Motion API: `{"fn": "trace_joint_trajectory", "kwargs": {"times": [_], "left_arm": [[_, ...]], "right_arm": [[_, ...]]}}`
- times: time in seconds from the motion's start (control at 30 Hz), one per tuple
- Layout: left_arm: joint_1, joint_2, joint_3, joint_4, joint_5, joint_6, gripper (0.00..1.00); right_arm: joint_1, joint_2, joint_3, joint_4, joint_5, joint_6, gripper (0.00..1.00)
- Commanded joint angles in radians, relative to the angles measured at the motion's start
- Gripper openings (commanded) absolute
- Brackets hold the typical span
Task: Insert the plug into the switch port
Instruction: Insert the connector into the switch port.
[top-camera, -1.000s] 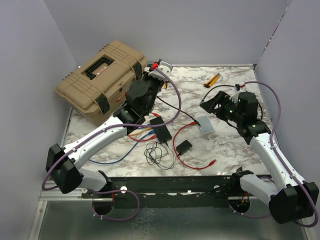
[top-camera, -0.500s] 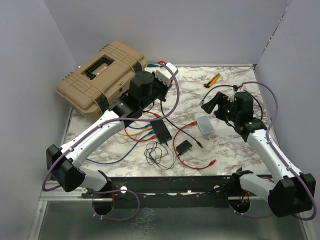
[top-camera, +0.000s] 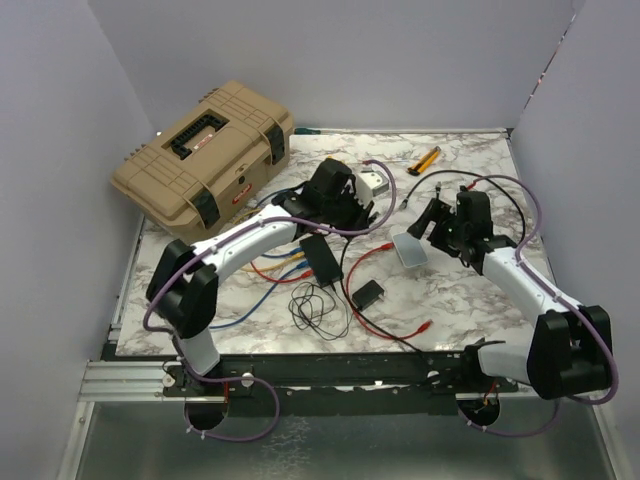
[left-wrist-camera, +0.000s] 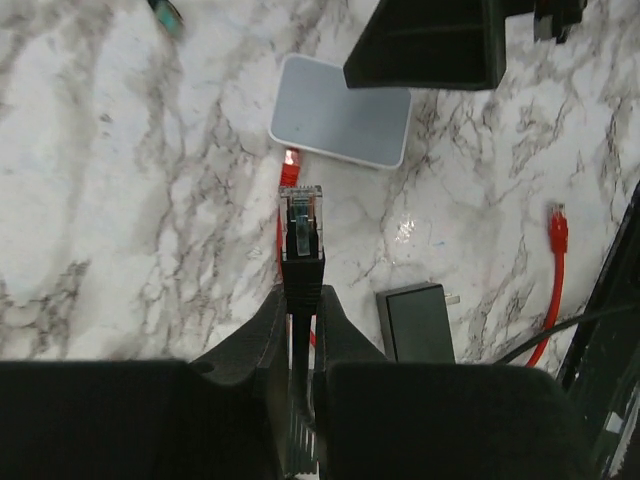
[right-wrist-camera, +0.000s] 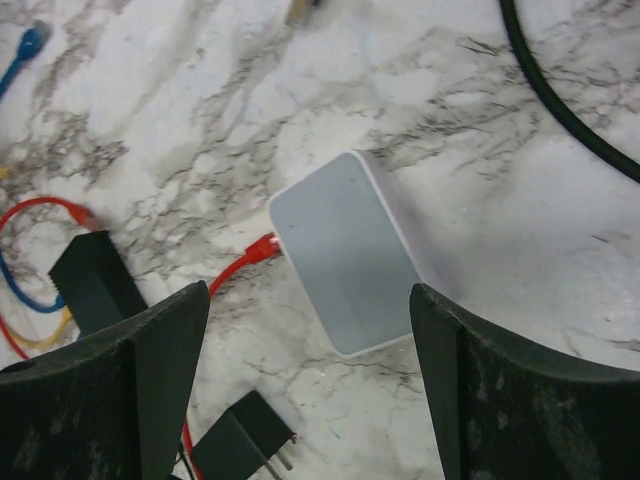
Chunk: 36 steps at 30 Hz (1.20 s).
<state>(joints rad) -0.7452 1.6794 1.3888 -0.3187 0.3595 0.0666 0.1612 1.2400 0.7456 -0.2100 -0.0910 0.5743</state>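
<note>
Here we find the left gripper pressed together on the black boot of the plug, so that the clear tip sticks out ahead of the fingers and points toward the white-grey box. The plug is near the box but apart from it. A red connector lies between them, with its end against the box's nearer edge. We cannot make out the switch port itself on that edge, nor tell whether the red connector is seated in it. The right gripper hangs over the box with its fingers spread wide, one on each side, neither touching it. The box lies flat on the marble table, right of centre in the top view. A black adapter rests just beside the left gripper, nearer the arm bases than the box. The tan toolbox stands well apart at the far left corner.
</note>
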Motion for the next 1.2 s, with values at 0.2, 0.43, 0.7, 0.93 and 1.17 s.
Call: {"fn": "trace_joint_trajectory", "kwargs": {"times": [0.2,0.43,0.7,0.93,1.17], "left_arm": [[-0.019,0.277,0.139,-0.133,0.110,0.020,0.00],[-0.073,0.376,0.233,-0.233,0.073,0.069,0.00],[-0.113,0.455,0.292,-0.322,0.024,0.087,0.00],[-0.128,0.512,0.364,-0.391,-0.045,0.098,0.00],[-0.135,0.578,0.466,-0.465,-0.129,0.111,0.00]], "right_arm": [[-0.132,0.087,-0.092,0.124,-0.089,0.008,0.78],[-0.133,0.166,-0.111,0.190,-0.173,0.020,0.72],[-0.133,0.195,-0.142,0.257,-0.198,0.032,0.68],[-0.133,0.220,-0.168,0.303,-0.226,0.038,0.64],[-0.134,0.198,-0.186,0.336,-0.188,0.035,0.63]]}}
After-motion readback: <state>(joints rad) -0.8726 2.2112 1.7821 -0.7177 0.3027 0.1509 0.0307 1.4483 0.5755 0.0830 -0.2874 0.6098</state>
